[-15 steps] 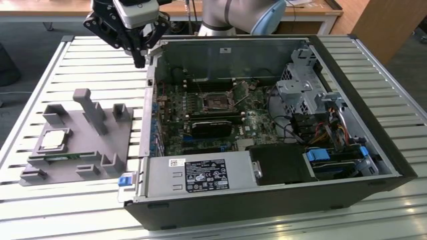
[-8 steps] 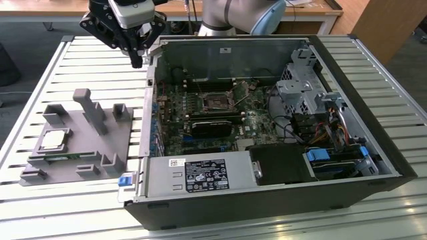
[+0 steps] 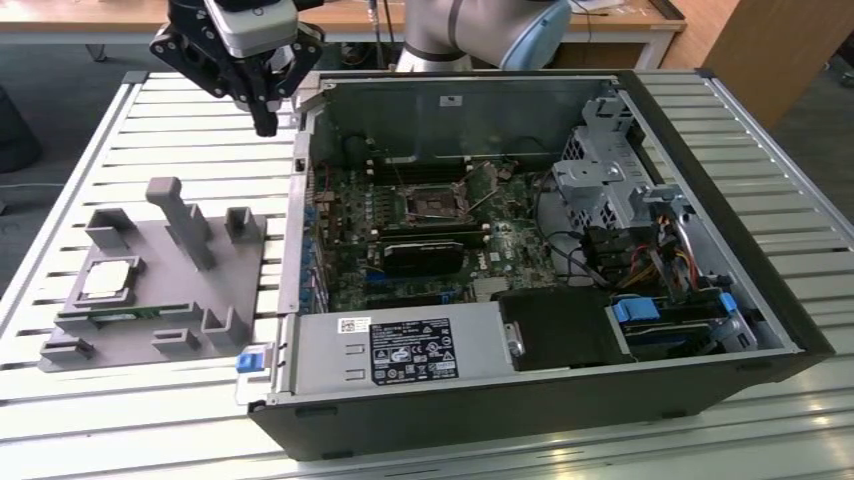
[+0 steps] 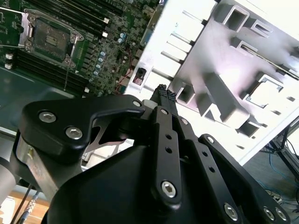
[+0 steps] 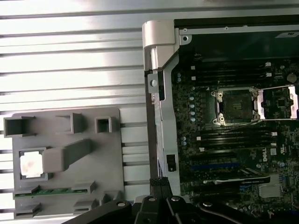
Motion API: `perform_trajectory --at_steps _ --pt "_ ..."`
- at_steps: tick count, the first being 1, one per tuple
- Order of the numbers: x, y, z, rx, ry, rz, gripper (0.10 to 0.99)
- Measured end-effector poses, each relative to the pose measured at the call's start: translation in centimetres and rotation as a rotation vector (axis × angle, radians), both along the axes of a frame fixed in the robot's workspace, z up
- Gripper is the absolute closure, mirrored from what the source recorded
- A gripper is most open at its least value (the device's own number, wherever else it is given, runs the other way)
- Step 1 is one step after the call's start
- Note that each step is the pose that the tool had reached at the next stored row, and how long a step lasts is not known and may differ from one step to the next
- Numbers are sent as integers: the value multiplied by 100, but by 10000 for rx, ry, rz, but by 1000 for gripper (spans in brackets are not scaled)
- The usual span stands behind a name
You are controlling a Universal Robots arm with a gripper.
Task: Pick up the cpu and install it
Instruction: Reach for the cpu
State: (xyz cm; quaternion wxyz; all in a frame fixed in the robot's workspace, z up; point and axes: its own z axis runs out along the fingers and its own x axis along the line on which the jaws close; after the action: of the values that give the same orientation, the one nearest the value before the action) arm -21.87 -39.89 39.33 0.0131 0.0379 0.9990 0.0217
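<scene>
Desk [image 3: 160, 130] of pale slats carries everything. Most of it is taken by an open computer case [image 3: 534, 410] lying on its side, filling the middle and the half toward the exterior view's right edge. The arm [image 3: 467, 35] rises at the far edge of the desk behind the case and reaches over toward the exterior view's left, wrist turned so the tool points straight down.

Inside the case the green motherboard [image 3: 400, 250] lies flat. A grey tray [image 3: 254, 270] with upright posts and pockets sits on the desk just beside the case, near the edge at the exterior view's left.

The claw [image 3: 264, 122] hangs above bare slats, between the tray and the far edge of the desk, close to the case's far corner and well above the tray. In both wrist views its black fingertips [image 4: 164, 92] are clenched together, with nothing between them.

The square socket frame [image 5: 232, 107] on the motherboard has its metal bracket swung open to one side.

A long green memory stick [image 5: 56, 191] lies in a slot of the tray. The cpu [image 5: 32, 164], silver-topped with a pale rim, rests flat in a square pocket of the tray, just beside the memory stick and well apart from the claw and the socket.
</scene>
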Motion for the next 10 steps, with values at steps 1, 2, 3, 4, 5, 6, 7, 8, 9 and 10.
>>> perform_trajectory --at_steps 1,2,3,4,5,6,7,8,9,10 --pt "-9 0 0 1 -1 0 980" --pt "-17 0 0 0 0 0 980" --pt "-25 0 0 0 0 0 980" --pt "-34 0 0 0 0 0 980" --pt "-42 0 0 0 0 0 980" --pt "-50 0 0 0 0 0 980" --pt "-58 0 0 0 0 0 980" --pt "-67 0 0 1 0 0 980" --pt "-76 0 0 0 -1 0 980" --pt "-85 0 0 0 0 0 980"
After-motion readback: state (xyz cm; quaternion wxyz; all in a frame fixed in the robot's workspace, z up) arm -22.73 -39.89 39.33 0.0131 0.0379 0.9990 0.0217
